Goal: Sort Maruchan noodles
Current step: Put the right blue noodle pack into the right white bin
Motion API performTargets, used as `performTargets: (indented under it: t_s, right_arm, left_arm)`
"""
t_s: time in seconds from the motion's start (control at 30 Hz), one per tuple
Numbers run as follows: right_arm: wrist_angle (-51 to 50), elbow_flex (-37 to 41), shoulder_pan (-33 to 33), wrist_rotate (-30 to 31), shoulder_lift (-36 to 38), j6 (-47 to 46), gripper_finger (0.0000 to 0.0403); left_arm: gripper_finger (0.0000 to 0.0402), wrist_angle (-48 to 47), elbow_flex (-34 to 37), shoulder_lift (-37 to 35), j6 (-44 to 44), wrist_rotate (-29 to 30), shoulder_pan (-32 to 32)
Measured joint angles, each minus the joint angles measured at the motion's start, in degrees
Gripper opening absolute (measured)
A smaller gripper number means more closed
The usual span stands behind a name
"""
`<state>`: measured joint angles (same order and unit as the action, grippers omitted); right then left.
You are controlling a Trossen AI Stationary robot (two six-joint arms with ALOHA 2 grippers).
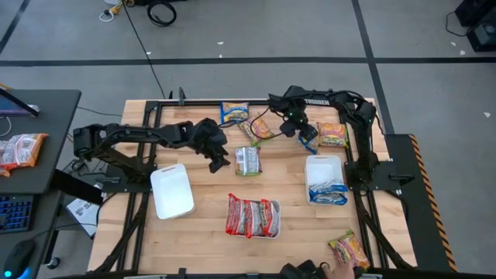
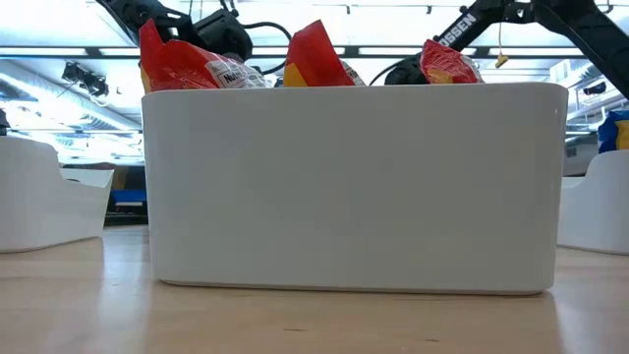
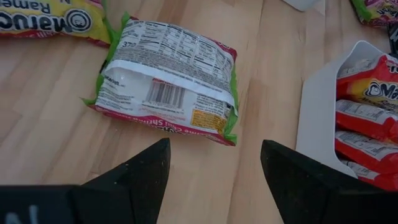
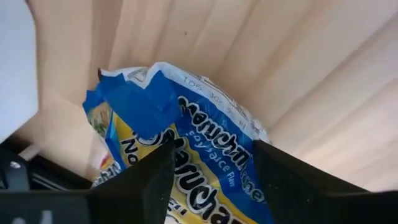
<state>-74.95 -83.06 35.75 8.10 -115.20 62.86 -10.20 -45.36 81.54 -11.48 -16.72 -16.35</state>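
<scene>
A Maruchan noodles packet with green edges [image 3: 165, 81] lies label-down on the wood, just beyond my open left gripper [image 3: 214, 168], which hovers beside it at mid-table [image 1: 219, 161]. My right gripper [image 1: 304, 136] points steeply down at the far right, with a blue-and-yellow packet [image 4: 186, 155] filling the gap between its fingers. More packets lie loose at the far edge: a blue-and-yellow one [image 1: 235, 112], an orange one [image 1: 260, 128] and a yellow-orange one [image 1: 333, 135]. My right gripper has the blue-and-yellow packet between its two fingers [image 4: 149, 186], which are closing but not yet against its two opposite sides [image 4: 249, 186]. The fingers come from above, pointing steeply down. The packet's crinkled end [image 4: 137, 93] sticks out past the fingertips; whether it is clear of the wood I cannot tell.
Three white trays stand on the near half: one at the left [image 1: 172, 191], a middle one [image 1: 275, 225] holding red packets, and one at the right [image 1: 325, 164] holding blue packets. Another packet [image 1: 350, 249] lies at the near right edge. The middle tray's wall [image 2: 354, 187] fills the low view.
</scene>
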Motion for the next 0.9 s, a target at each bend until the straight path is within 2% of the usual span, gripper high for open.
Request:
performTargets:
  t_s: [0.3,0.5,0.7,0.9]
  right_arm:
    - [1.12,0.45,0.06,1.34,0.0,2.3,0.0192]
    - [4.26,0.47,-0.06,1.52,0.0,1.23,0.0123]
    - [4.44,-0.6,-0.09,1.15,0.0,-6.29,0.0014]
    - [3.76,-5.88,-0.37,-0.17,1.9,-16.89,0.0007]
  left_arm:
    - [0.0253,-0.25,0.0,-0.01,0.81,-0.43,-0.91]
    - [0.0253,-1.02,0.0,-0.02,0.8,-0.45,-0.91]
    - [0.0253,-10.74,0.0,-3.57,1.34,0.12,-1.75]
    - [0.0253,-19.62,0.02,-12.73,4.65,4.42,-2.99]
